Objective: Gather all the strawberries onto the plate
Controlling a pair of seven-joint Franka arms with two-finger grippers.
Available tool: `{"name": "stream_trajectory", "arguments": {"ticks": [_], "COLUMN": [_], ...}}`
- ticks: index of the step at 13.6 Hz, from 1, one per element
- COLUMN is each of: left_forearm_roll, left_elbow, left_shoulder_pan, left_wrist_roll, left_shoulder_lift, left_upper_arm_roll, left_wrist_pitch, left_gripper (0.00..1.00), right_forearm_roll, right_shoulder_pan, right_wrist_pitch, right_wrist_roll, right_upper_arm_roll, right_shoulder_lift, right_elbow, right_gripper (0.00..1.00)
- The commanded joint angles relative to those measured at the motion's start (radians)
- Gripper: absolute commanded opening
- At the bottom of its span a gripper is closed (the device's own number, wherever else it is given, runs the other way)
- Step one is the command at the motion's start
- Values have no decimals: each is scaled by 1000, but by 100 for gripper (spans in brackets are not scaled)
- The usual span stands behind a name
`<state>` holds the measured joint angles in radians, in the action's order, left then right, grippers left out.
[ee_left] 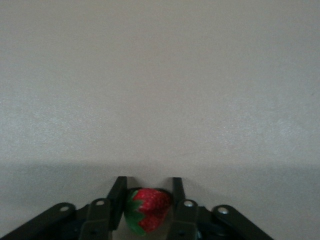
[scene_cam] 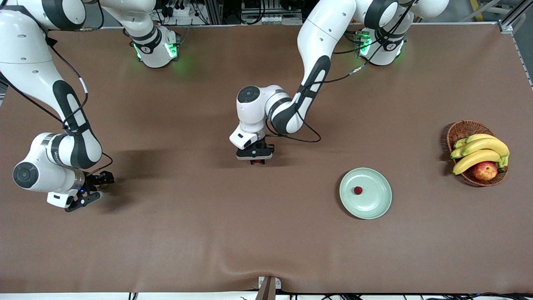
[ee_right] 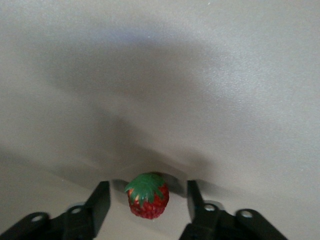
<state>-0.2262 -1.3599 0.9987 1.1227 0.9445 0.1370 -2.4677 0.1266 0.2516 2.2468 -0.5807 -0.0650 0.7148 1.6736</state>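
The pale mint-green plate lies on the brown table toward the left arm's end, with one strawberry in it. My left gripper is low over the middle of the table and is closing on a second strawberry. The left wrist view shows that berry between the gripper's fingers. My right gripper is low at the right arm's end of the table. In the right wrist view it is open around a third strawberry on the cloth, with a gap on each side.
A brown wicker basket with bananas and a red-yellow apple stands at the left arm's end of the table, past the plate. The brown cloth has a wrinkle at the table's front edge.
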Motion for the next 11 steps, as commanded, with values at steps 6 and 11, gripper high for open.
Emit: {"name": "stream_trajectory", "arguments": {"ticks": [6,11], "left_forearm_roll": [7,25], "left_elbow": [11,10], "left_shoulder_pan": [-130,-333], "left_wrist_roll": [141,209], "left_shoulder_lift": [-87,-130], "left_upper_arm_roll": [13,27], "left_wrist_pitch": [82,113], "left_gripper": [0,0], "right_forearm_roll": [15,-109], "right_shoulder_pan": [6,-92], "right_wrist_pitch": [-36,-143], "right_wrist_roll": [-10,96], "right_upper_arm_roll": [-24,-33], "right_shoulder_lift": [-23,-67], "right_elbow": [6,-52], "right_gripper": [16,3]}}
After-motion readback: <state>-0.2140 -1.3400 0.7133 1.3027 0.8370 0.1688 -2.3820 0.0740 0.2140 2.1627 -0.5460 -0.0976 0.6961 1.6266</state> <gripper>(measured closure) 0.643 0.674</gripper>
